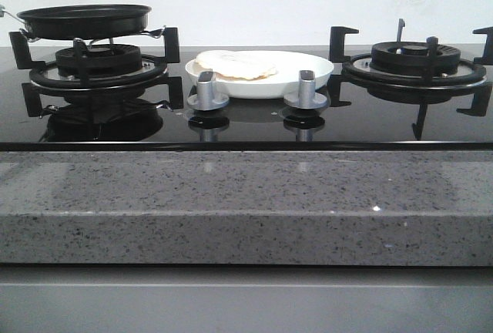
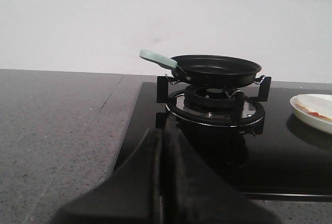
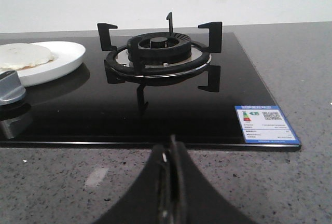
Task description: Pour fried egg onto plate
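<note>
Fried egg already lying on the white plate; both arms drawn back with jaws clenched and empty.

The fried egg (image 1: 235,64) lies flat on the plate (image 1: 308,79), toward the plate's left side. The plate sits on the black glass hob at the back of the counter, between the two burners and just behind two silver knobs (image 1: 208,91). The black frying pan (image 1: 85,19) rests level on the left burner (image 1: 98,63), apparently bare inside. The right burner (image 1: 414,60) carries nothing. Left gripper (image 2: 161,146) and right gripper (image 3: 171,156) hang over the counter's near edge, jaws pressed together, holding nothing. Judged from this, the pour looks done; the best move is leaving pan and plate undisturbed.
</note>
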You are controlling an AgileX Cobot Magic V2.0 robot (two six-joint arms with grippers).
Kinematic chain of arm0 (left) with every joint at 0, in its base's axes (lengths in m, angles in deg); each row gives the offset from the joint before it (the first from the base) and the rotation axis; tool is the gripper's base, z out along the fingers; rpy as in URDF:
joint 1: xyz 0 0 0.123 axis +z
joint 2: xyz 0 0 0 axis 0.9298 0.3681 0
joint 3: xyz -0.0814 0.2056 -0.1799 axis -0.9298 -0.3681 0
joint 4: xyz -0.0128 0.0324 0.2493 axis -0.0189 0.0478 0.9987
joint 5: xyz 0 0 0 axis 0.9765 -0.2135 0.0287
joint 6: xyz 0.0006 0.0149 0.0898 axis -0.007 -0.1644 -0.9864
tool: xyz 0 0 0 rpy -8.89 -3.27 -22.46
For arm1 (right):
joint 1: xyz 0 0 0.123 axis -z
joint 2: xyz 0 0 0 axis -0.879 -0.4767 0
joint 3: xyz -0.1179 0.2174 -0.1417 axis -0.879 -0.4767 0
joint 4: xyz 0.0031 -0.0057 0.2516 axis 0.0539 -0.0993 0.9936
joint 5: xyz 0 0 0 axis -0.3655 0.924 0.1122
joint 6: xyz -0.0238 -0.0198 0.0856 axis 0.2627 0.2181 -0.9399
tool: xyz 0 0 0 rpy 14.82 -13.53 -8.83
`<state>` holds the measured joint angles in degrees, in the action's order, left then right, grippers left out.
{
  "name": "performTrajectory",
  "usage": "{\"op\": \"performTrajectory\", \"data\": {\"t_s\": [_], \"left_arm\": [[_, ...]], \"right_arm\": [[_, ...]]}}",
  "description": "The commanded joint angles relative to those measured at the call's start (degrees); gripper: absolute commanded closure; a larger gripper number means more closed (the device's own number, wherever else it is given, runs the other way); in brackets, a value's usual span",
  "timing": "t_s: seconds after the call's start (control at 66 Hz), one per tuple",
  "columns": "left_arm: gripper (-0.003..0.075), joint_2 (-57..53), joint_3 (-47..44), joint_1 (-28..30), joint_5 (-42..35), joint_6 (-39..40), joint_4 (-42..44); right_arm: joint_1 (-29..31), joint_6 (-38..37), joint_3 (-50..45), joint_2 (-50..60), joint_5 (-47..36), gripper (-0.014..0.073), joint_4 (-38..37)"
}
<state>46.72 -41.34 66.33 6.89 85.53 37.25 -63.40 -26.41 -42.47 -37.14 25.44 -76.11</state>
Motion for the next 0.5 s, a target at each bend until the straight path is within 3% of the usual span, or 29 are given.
{"op": "performTrajectory", "data": {"t_s": [0.0, 0.485], "left_arm": [[0.0740, -0.80, -0.34, 0.09, -4.81, 0.49, -0.25], [0.0740, -0.80, -0.34, 0.09, -4.81, 0.49, -0.25]], "right_arm": [[0.34, 0.59, 0.50, 0.89, -4.89, 0.0661, -0.63], [0.40, 0.59, 0.50, 1.30, -5.10, 0.0661, -0.70]]}}
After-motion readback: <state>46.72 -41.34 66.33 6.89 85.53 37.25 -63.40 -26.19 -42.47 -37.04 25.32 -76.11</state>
